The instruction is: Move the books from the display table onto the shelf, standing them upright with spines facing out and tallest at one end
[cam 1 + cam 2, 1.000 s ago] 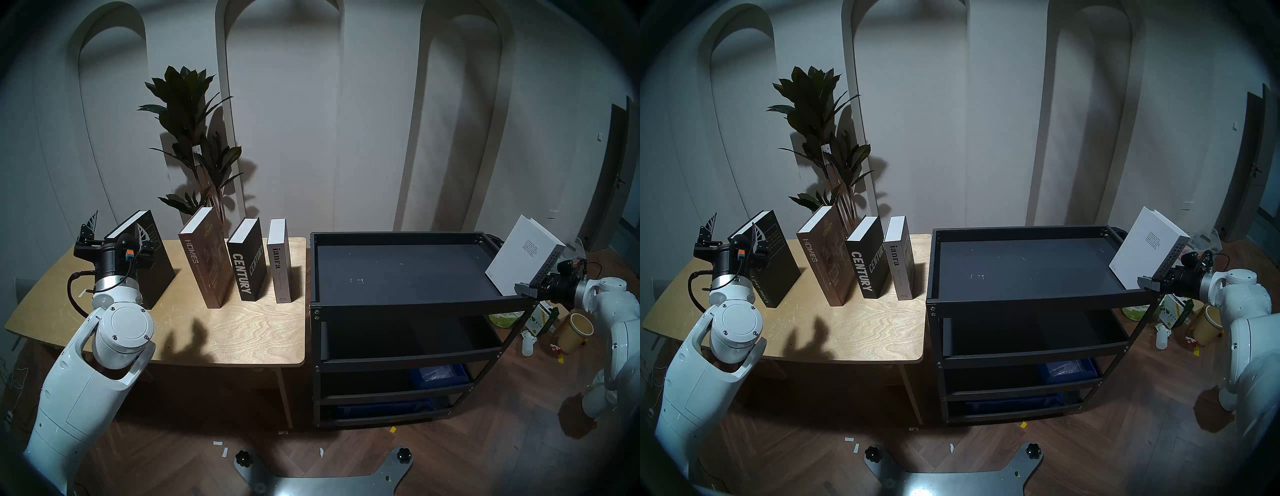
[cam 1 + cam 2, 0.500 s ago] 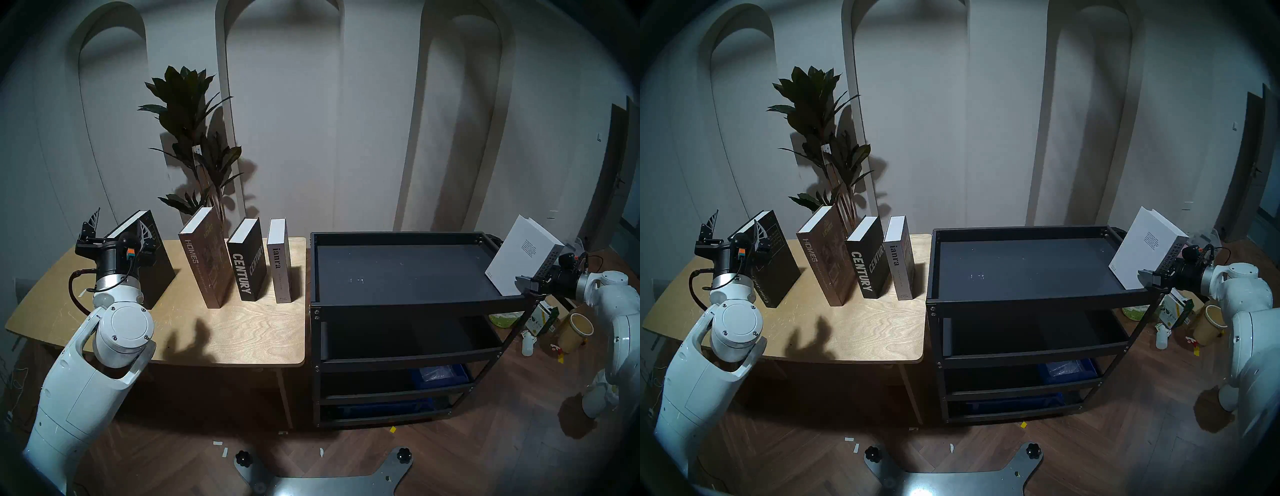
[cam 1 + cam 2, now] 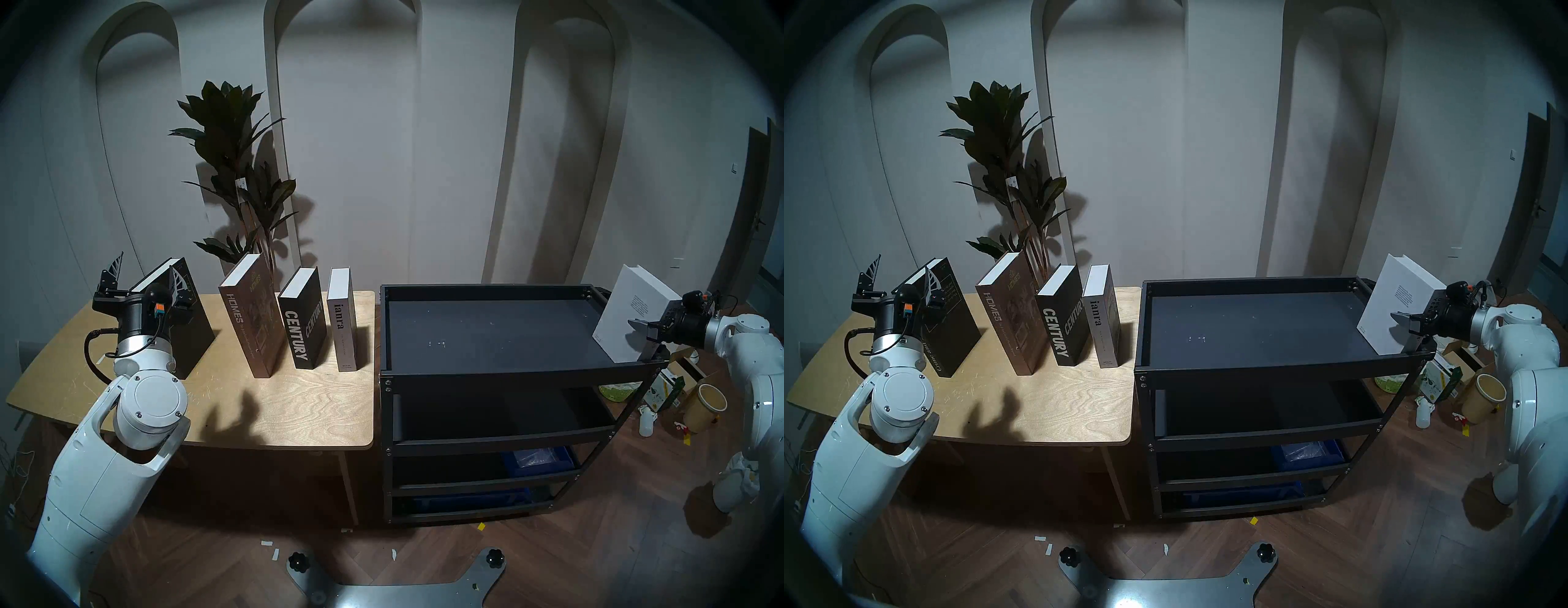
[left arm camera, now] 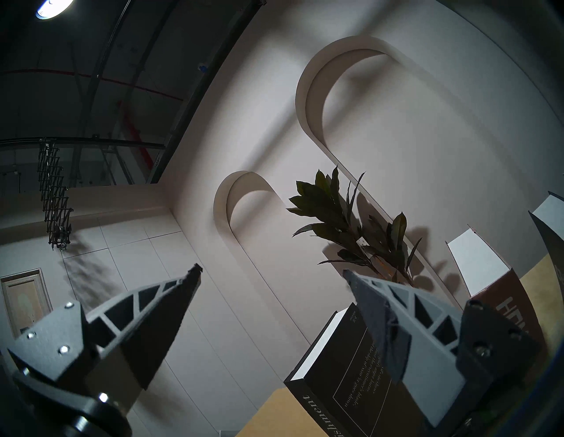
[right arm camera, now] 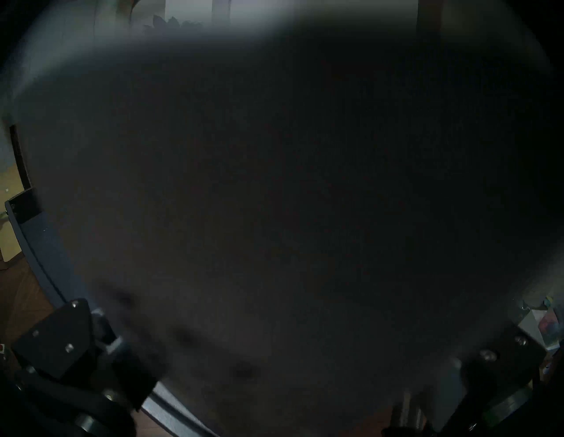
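Right gripper [image 3: 636, 329] straddles the white book [image 3: 636, 308] at the far right end of the shelf [image 3: 509, 375], jaws spread wide; whether it grips, I cannot tell. Left gripper [image 3: 144, 274] gapes empty beside the black book [image 3: 195, 331], one of four left of the shelf, unmoved.

Five books: four stand on the display table [image 3: 297, 407], one white book [image 3: 632, 314] on the shelf [image 3: 509, 373].
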Controlling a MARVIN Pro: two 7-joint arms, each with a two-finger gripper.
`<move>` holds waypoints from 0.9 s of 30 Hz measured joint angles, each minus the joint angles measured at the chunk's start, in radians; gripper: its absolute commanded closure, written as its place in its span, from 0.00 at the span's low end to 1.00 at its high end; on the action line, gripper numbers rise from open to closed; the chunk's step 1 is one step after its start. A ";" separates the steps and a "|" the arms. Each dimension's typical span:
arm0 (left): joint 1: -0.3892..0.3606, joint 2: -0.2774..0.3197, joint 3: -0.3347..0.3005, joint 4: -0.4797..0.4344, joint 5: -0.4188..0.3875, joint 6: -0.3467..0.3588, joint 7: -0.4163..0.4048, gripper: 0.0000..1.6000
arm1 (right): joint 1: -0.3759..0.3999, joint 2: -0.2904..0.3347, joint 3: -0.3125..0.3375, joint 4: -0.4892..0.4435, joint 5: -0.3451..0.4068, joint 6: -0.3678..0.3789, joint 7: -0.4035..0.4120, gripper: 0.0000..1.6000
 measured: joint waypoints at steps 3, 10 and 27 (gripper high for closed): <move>0.001 0.002 -0.003 0.000 -0.001 -0.006 -0.004 0.00 | 0.014 -0.009 -0.003 -0.004 -0.004 -0.002 0.008 0.00; 0.006 0.007 -0.014 0.000 -0.010 -0.026 -0.022 0.00 | 0.050 -0.026 -0.010 -0.003 -0.014 -0.010 0.028 0.00; -0.006 0.017 -0.012 0.011 -0.013 -0.053 -0.057 0.00 | 0.098 -0.024 0.019 0.036 -0.002 -0.033 0.062 0.00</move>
